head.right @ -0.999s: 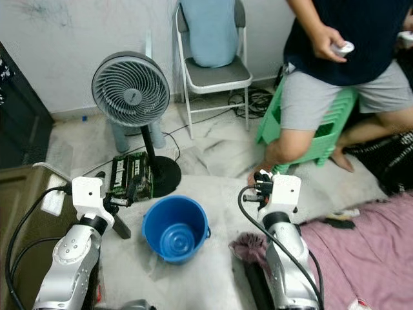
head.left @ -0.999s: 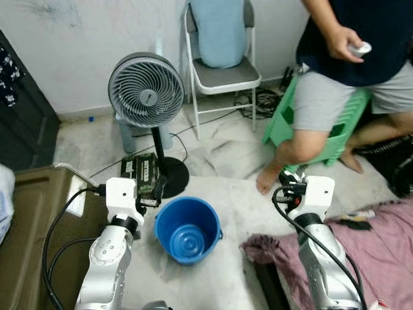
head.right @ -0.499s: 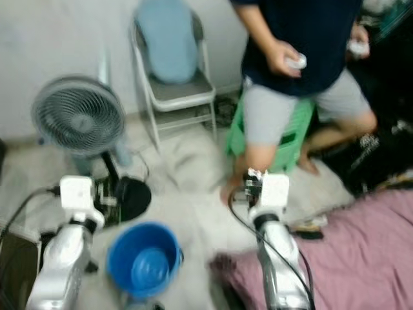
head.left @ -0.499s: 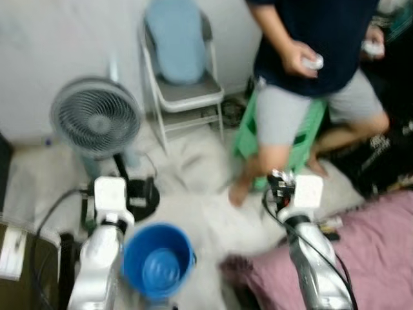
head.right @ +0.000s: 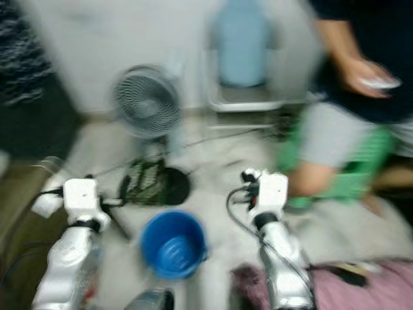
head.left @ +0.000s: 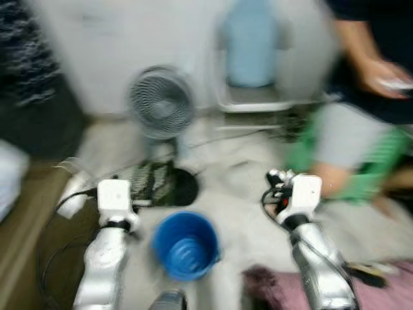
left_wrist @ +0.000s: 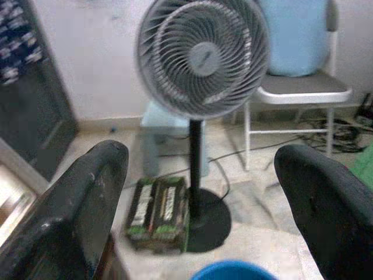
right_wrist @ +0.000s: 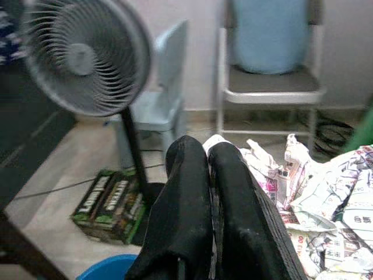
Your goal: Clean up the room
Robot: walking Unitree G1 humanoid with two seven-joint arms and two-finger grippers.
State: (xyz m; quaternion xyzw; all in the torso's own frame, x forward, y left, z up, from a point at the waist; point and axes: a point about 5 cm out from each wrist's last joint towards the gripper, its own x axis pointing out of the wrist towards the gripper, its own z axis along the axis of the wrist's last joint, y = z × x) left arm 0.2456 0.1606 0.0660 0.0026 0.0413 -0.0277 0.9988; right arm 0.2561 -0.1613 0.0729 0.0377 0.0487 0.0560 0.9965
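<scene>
Pale floor fills the middle of the head views, all of it smeared with blur, so the robot is probably turning or walking and looking for something to tidy. A blue bucket [head.left: 186, 244] stands at lower centre between the two arms, with a grey standing fan [head.left: 161, 102] in the upper left, a green carton [left_wrist: 158, 213] beside the fan's base and a folding chair [right_wrist: 269, 81] at upper centre. A seated person [head.right: 361, 84] takes the upper right. The left gripper [left_wrist: 198, 192] is spread wide and holds nothing. The right gripper [right_wrist: 208, 198] has its fingers pressed together; crumpled printed paper [right_wrist: 317, 192] lies just past them, though whether any is pinched I cannot tell. Pink cloth [head.right: 361, 284] lies along the lower right. The next move, I judge, calls for the camera to steady, then choosing the loose cloth or paper and carrying it to the bucket
</scene>
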